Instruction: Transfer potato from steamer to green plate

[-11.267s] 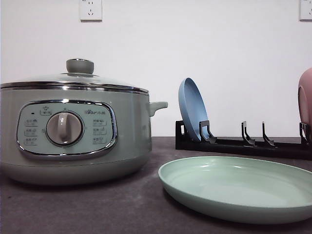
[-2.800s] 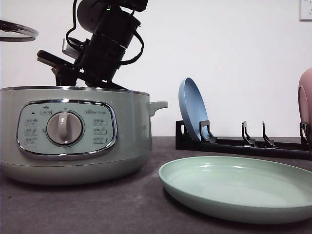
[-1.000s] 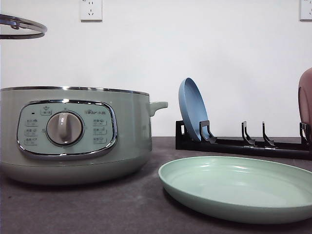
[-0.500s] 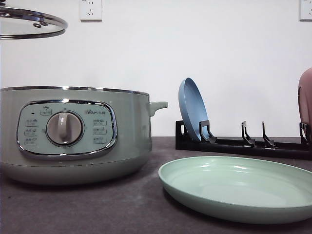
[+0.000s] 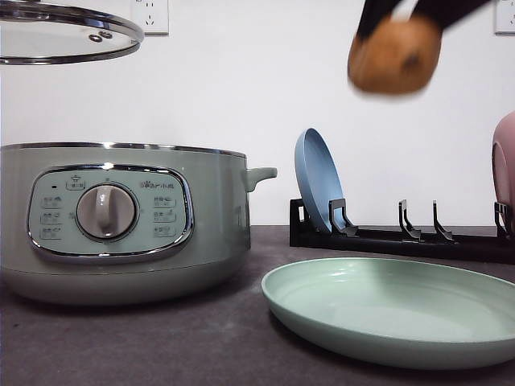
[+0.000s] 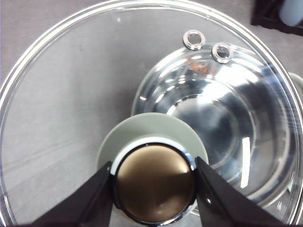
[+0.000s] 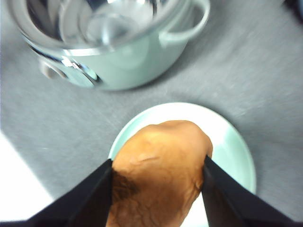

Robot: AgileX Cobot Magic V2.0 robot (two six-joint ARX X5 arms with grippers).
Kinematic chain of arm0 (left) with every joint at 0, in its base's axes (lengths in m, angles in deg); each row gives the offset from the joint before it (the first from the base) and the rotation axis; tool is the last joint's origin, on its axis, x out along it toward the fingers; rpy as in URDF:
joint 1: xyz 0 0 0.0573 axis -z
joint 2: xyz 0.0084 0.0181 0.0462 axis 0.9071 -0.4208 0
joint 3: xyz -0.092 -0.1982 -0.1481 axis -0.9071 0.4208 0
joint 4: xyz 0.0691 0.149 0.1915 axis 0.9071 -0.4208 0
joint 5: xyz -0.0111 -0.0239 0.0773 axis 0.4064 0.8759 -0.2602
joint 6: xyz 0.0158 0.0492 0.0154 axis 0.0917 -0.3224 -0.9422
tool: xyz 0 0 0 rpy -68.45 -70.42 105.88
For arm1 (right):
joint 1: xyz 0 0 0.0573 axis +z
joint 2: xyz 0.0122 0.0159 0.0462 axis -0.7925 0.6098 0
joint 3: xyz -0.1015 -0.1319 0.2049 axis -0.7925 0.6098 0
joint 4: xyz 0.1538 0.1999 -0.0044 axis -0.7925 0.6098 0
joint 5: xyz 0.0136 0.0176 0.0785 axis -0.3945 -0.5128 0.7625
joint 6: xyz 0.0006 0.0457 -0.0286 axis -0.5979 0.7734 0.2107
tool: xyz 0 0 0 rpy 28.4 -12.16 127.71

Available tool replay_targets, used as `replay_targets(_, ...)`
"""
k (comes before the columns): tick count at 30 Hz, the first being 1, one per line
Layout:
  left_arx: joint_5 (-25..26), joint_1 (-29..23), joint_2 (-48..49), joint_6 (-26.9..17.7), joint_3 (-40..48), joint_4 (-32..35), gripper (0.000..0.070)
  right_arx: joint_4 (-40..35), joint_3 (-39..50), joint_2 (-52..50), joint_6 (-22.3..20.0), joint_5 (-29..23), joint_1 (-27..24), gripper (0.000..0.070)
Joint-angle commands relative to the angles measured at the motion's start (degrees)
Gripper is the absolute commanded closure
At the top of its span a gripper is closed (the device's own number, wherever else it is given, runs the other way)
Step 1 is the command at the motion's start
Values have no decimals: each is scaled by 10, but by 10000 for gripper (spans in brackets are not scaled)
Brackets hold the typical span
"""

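In the front view the potato (image 5: 394,55) hangs high in the air at about two o'clock from the steamer (image 5: 121,221), blurred, with one dark spot on its skin; the black fingers (image 5: 374,14) of the right gripper (image 5: 410,12) reach down onto its top from the upper edge; it sits well above the green plate (image 5: 394,310) and the table (image 5: 145,342), touching neither. In the right wrist view the right gripper (image 7: 158,198) has its jaws pinching the potato (image 7: 158,175); the orange-brown body fills the gap between the two dark fingers (image 7: 87,198), one pressed on each flank, and its rounded end juts out past the fingertips; beneath it lies the green plate (image 7: 232,156), and beyond that the open steamer (image 7: 118,45) with its shiny inner bowl and side handle.

The left gripper (image 6: 154,189) is clamped on the knob (image 6: 154,182) of the glass lid (image 6: 61,85), one black finger (image 6: 90,201) on each side of it; through the glass the steamer's metal bowl (image 6: 222,127) shows below. In the front view the lid (image 5: 68,36) floats at eleven o'clock above the steamer, well clear of its rim.

At three o'clock from the steamer a black rack (image 5: 402,237) holds a blue plate (image 5: 318,181) on edge; a pink plate (image 5: 505,165) stands at the far right.
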Motion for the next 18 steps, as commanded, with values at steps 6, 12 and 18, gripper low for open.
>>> replay_targets(6, 3, 11, 5, -3, -16, 19, 700, -136, 122, 10, 16, 11, -1, 691)
replay_targets(12, 4, 19, 5, -3, -16, 19, 700, -223, 202, 37, 38, 11, -7, 691)
replay_targets(18, 4, 28, 5, -3, -16, 19, 700, -265, 235, 82, 38, 11, -10, 691)
